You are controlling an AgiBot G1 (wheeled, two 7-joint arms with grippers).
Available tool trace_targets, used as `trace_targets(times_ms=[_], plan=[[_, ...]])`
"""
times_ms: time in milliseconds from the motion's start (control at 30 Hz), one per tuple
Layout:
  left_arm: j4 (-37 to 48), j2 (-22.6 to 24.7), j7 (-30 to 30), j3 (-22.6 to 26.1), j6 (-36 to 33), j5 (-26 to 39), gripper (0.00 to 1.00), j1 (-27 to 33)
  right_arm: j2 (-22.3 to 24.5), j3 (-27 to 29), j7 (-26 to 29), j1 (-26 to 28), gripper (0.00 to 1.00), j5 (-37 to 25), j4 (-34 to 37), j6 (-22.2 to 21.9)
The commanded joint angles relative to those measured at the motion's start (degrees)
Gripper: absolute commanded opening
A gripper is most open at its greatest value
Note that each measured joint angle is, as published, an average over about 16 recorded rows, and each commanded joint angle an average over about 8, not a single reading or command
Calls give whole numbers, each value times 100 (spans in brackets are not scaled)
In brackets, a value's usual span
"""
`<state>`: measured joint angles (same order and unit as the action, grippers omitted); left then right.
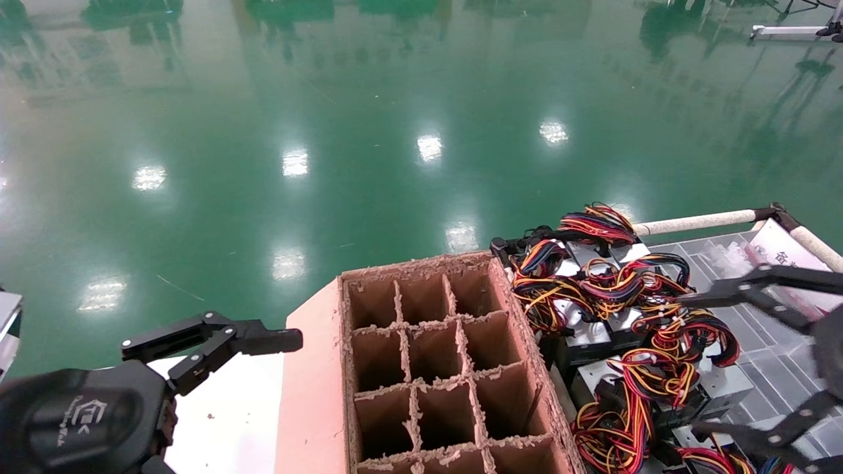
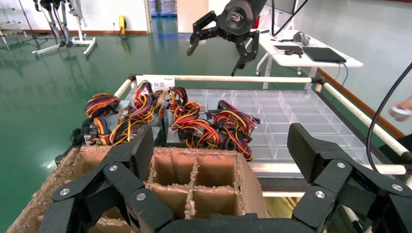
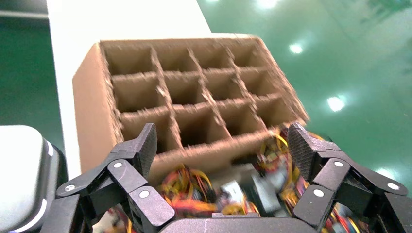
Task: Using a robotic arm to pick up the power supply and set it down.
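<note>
- Right arm (image 1: 826,349): enters the head view at the right edge and reaches in over the pile of supplies (image 1: 632,316) in the lower right of the frame.
- Right gripper (image 1: 688,365): fingers spread wide, one finger (image 1: 731,289) across the upper part of the pile, the other (image 1: 757,438) low near the frame's bottom edge. It holds nothing. Whether a fingertip touches the wires cannot be told.
- In the right wrist view the two fingers (image 3: 138,150) frame the box wall and the supplies below, with open space between them.
- In the left wrist view the right gripper (image 2: 218,46) hangs in the upper middle of the frame, above the tray (image 2: 301,111), jaws apart.
- Left arm (image 1: 72,415): parked in the lower left corner of the head view, beside the box.
- Left gripper (image 1: 263,342): jaws open and empty, the tip near the pink flap of the box; contact cannot be told.
- Supplies: silver-grey units with red, yellow, orange and black wire bundles, heaped in the tray just to the right of the box.
- Box (image 1: 435,368): brown cardboard divider, centre bottom of the head view; the visible cells hold nothing.
</note>
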<state>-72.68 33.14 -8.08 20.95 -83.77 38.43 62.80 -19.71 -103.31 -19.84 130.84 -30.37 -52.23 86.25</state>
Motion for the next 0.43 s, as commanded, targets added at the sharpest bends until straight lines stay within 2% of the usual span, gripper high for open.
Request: trace_targets(times_ms=[33,333,433], plan=[[0,0,0,0,0,0,100,0,-71,402,141,-319,100,-53,-98,-3],[0,0,0,1,0,0,100,0,-386,2202,772,-1748,100,-290,-538,-14],[0,0,0,1,0,0,100,0,-438,2496,875,-1981,100,-329,-610,-16]])
